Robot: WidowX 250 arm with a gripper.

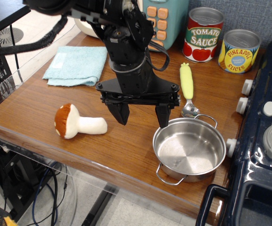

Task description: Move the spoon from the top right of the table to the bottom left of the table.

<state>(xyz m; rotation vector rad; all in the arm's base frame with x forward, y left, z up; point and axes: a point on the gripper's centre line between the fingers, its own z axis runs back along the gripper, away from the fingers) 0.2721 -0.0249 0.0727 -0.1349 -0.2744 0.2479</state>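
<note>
Gripper (142,115) hung open and empty just left of the spoon (187,88), apparently staging a grab; spoon's bowl rested beside the steel pot (189,149).

Bare bench (126,150) runs between the plush mushroom (78,122) and the steel pot (188,149), so there's room to pass. The spoon (187,89) is boxed in: pot rim touching its bowl, cans (220,42) behind, stove (263,127) to one side.

Grey-blue fabric wall (258,14) behind, pale floor (126,212) below.
</note>
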